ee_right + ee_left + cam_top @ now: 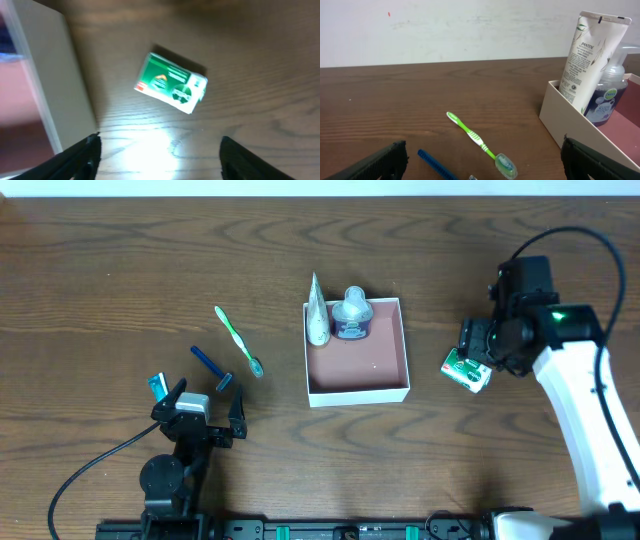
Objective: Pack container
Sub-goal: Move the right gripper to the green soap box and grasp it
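The container (pixel 400 350), a shallow white-walled box with a reddish-brown inside, sits mid-table. A white tube (pixel 317 313) and a blue-capped bottle (pixel 350 315) stand in its far left corner. They also show in the left wrist view, the tube (pixel 587 60) and the bottle (pixel 607 97) behind the container wall (pixel 565 117). A green-and-white packet (pixel 466 368) lies right of the container, under my right gripper (pixel 478 343), which is open and empty above it (pixel 160 160); the packet (pixel 171 83) lies beyond the fingertips. My left gripper (pixel 200 408) is open and empty (pixel 482 165).
A green toothbrush (pixel 238 340) and a blue razor (pixel 212 366) lie left of the container, both in the left wrist view, toothbrush (pixel 475 137) and razor (pixel 435 164). A small blue item (pixel 158 386) lies by the left gripper. The container wall (pixel 42 80) is left of the right gripper.
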`<act>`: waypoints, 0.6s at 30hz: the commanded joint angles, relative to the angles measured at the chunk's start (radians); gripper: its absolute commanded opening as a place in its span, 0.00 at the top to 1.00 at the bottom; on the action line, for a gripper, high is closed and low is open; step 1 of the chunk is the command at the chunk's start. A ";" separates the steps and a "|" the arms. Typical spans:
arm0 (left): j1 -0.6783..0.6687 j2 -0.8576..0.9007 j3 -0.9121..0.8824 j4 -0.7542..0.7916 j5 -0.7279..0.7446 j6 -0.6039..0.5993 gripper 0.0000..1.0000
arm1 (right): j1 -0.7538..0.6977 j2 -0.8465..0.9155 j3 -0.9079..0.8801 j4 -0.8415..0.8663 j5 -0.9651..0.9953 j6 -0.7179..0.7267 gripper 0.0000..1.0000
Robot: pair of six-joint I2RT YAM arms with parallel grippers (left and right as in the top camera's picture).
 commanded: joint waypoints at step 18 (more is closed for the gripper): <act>0.004 0.000 -0.018 -0.033 0.010 0.006 0.02 | -0.043 0.072 -0.328 0.274 -0.048 -0.060 0.10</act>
